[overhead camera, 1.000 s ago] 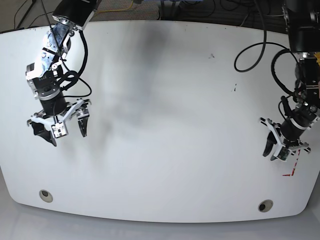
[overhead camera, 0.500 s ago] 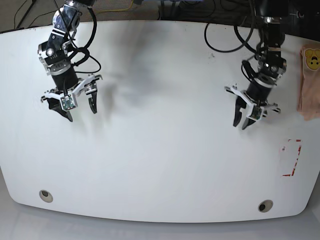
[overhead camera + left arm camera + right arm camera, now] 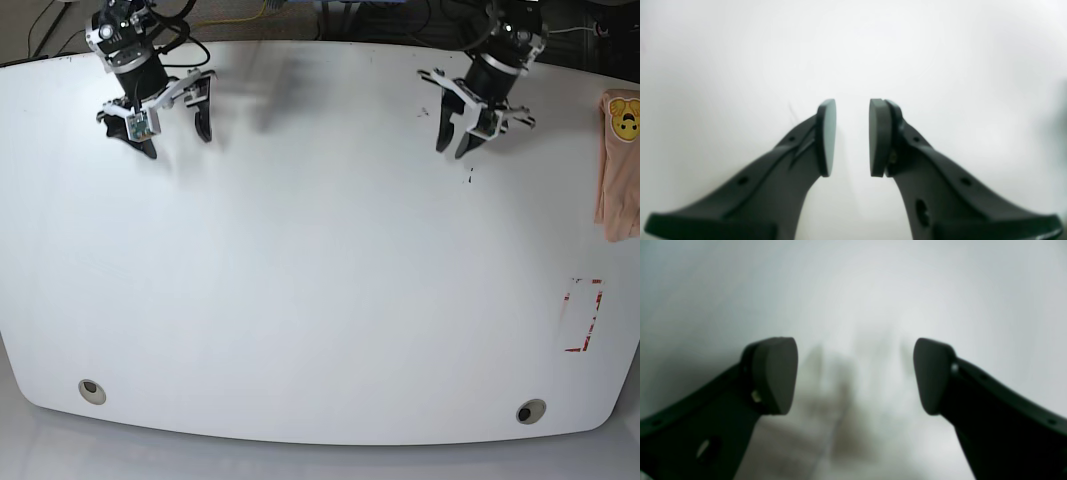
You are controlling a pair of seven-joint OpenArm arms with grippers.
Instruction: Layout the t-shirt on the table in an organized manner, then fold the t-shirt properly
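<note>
Both arms retreated; t-shirt cropped

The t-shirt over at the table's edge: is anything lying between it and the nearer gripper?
Nothing visible does. Only bare white table lies between the left gripper and the t-shirt, which sits folded at the edge.

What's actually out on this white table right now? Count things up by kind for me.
Grippers: 2, left and right, both empty
T-shirt: 1, peach, at the table's edge
Grommet holes: 2
Red-marked rectangle: 1
Total: 6
</note>
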